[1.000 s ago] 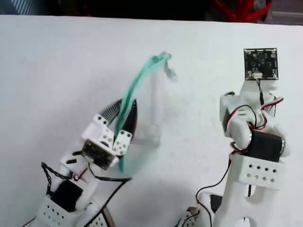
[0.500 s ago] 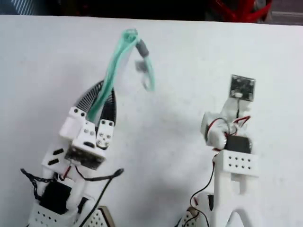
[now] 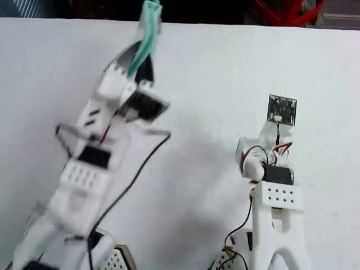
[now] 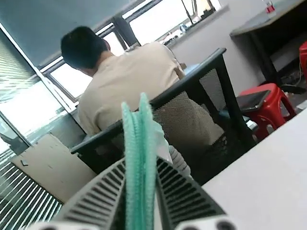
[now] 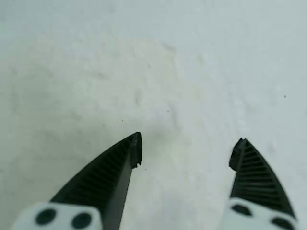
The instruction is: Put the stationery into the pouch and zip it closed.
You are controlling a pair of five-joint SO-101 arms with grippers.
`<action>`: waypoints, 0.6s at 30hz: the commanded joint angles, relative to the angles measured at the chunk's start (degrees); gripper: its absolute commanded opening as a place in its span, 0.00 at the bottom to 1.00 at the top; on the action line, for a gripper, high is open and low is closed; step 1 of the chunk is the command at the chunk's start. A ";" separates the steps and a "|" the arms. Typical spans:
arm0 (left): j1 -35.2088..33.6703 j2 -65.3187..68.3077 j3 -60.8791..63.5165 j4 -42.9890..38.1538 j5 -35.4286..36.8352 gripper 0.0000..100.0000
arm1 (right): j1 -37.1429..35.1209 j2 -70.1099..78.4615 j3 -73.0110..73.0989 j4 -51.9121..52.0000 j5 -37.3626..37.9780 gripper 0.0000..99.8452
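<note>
One white surface (image 3: pixel 225 67) spreads across the high view, and both arms stand at its near edge. Of the two, the left arm (image 3: pixel 84 169) is the bigger shape there. It stretches on a slant from the near left corner toward the far edge. The right arm (image 3: pixel 275 197) stands well apart from it, folded compactly. Its wrist points down at the surface, with a small camera board (image 3: pixel 282 109) on top.

The pouch (image 3: pixel 149 22) is up in the air, off the surface, at the end of the left arm. From above it is seen edge-on as a narrow teal strip that sticks out past the fingers and crosses the far edge of the surface. In the left wrist view the pouch (image 4: pixel 139 158) shows as two ribbed teal bands side by side, with a bit of pale clear material just beside them. Whether its zip is closed cannot be told. Behind it in that view are a black mesh chair (image 4: pixel 192 124) and a red stool (image 4: pixel 261 93).

The left gripper (image 3: pixel 138 59) pinches the pouch, its two black ribbed fingers (image 4: pixel 187 196) pressing against the teal bands from either side. The right gripper (image 5: pixel 187 146) hangs over bare surface (image 5: pixel 144 57). Its fingers (image 5: pixel 110 177) are spread wide apart, and only the surface shows between them.
</note>
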 commanded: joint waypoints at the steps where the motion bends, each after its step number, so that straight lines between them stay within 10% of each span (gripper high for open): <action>1: -0.13 10.07 -10.55 -2.64 -4.13 0.02 | 0.04 -0.31 -0.44 -0.66 -0.18 0.29; 13: 17.54 20.44 0.00 -7.91 -5.71 0.05 | 0.13 -0.75 2.37 -7.43 -0.09 0.29; 18: 21.76 20.26 1.93 2.55 -0.26 0.16 | 0.75 -0.84 2.37 -7.43 0.00 0.29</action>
